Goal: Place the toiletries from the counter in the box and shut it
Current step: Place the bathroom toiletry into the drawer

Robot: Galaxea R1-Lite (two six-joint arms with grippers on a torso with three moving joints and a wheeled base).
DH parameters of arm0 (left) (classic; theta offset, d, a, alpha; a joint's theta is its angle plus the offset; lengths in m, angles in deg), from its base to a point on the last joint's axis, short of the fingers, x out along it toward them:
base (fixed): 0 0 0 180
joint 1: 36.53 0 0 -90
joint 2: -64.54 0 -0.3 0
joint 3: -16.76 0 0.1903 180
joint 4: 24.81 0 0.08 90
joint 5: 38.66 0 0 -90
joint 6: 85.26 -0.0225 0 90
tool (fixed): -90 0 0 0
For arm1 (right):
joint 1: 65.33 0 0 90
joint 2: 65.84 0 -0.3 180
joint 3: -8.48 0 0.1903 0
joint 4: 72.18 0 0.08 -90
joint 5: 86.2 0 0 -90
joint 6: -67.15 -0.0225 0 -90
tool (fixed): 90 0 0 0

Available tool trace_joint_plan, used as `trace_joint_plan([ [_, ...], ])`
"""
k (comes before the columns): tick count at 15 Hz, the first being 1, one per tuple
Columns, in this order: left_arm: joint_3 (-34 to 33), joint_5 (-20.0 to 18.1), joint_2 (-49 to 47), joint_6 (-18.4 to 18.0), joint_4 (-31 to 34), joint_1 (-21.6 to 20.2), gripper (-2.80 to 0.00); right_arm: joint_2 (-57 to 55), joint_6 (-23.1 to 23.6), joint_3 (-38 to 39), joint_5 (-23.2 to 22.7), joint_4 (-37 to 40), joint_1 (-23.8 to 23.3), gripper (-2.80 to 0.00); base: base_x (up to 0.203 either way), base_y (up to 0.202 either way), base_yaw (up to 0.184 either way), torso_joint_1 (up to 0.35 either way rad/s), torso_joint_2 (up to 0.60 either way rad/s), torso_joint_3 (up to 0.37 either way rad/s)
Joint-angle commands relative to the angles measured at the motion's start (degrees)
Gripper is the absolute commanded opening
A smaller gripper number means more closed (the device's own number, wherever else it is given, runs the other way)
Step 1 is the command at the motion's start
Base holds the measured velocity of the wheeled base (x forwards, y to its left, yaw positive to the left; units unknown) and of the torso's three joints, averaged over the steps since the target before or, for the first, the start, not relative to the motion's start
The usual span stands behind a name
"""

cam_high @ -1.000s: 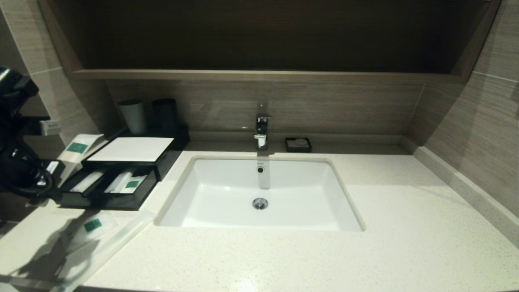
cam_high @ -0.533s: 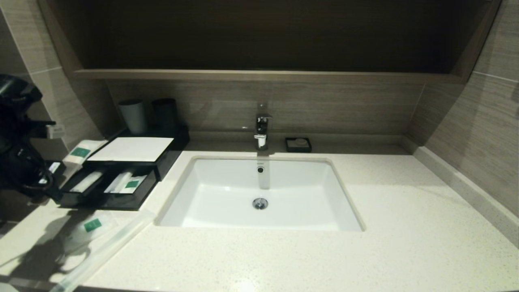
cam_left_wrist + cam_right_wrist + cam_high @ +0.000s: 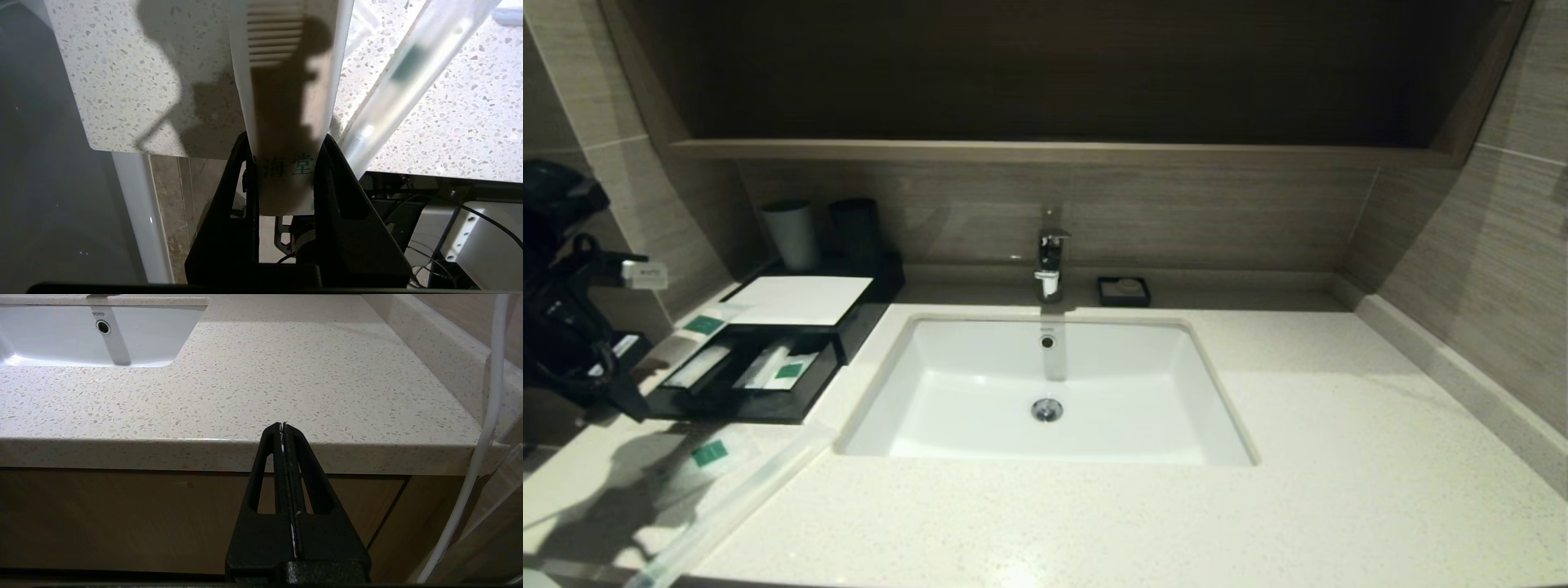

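The black box point(image 3: 862, 314) with a white top panel stands at the left of the counter point(image 3: 1339, 457). Its front drawer point(image 3: 737, 406) is pulled open, with two packets point(image 3: 768, 365) lying in it. My left gripper point(image 3: 633, 367) is shut on a frosted packet point(image 3: 704, 325) with a green label and holds it just left of the drawer. That grip shows in the left wrist view point(image 3: 284, 163), around the packet point(image 3: 286, 102). A short sachet point(image 3: 709, 453) and a long thin packet point(image 3: 735, 506) lie on the counter in front of the box. My right gripper point(image 3: 284, 426) is shut and empty, in front of the counter's front edge.
A white sink point(image 3: 1045, 392) with a faucet point(image 3: 1049, 261) sits mid-counter. A small black soap dish point(image 3: 1124, 291) stands behind it. Two cups point(image 3: 791, 233) stand behind the box. The long thin packet also shows in the left wrist view point(image 3: 408, 77).
My left gripper has carried the held packet down and to the right, toward the open drawer, and the packet now lies flatter. The right arm has not moved.
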Motion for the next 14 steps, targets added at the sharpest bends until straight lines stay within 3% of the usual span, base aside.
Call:
trace_joint_plan([
  [1,0.8,0.1,-1.7,-0.2,0.9,-1.1,-2.80,0.0,0.0,0.0,0.0,0.0,0.0,-2.80,0.000,0.000,0.000,0.000,0.00,0.000],
  [5,1.1,0.2,-4.5,-1.6,1.4,-3.0,-2.80,0.0,0.0,0.0,0.0,0.0,0.0,-2.80,0.000,0.000,0.000,0.000,0.00,0.000],
  [14,3.8,-0.1,-8.4,-1.9,2.7,-2.7,-2.80,0.0,0.0,0.0,0.0,0.0,0.0,-2.80,0.000,0.000,0.000,0.000,0.00,0.000],
])
